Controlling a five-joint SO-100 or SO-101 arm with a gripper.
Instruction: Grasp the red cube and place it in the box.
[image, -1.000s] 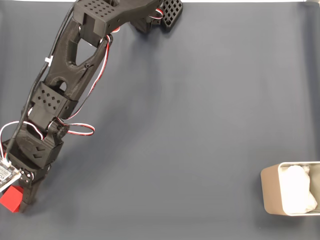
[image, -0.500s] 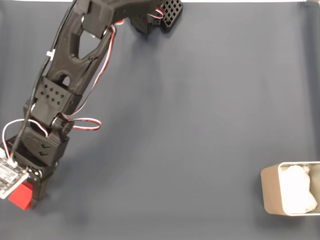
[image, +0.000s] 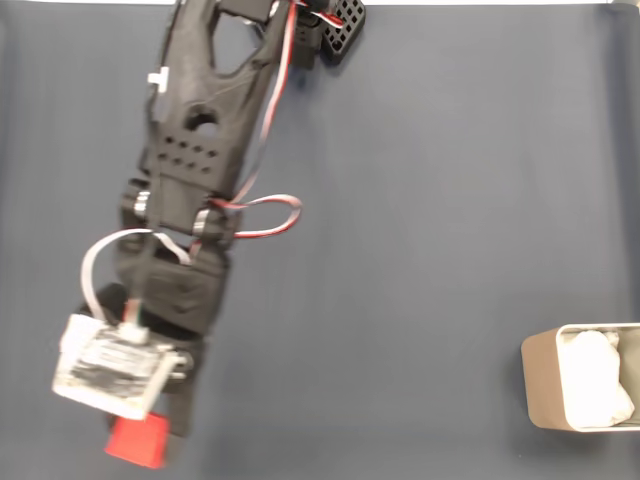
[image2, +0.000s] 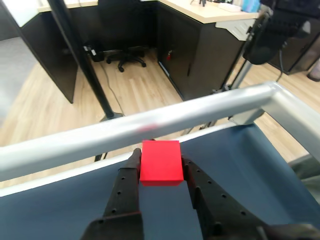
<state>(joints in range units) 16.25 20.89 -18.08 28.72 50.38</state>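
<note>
Smooth red cube (image2: 160, 162) (flat-faced) pinched in hand (image2: 161, 167).

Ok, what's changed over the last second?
The gripper, shut on the cube, has lifted it off the table and begun swinging right in the fixed view, toward the box. The box has stayed put at the right edge.

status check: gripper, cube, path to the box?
Gripper shut on the red cube, clear of the mat in the wrist view. Box at the fixed view's right edge, open, white wadding inside. Bare mat between.
</note>
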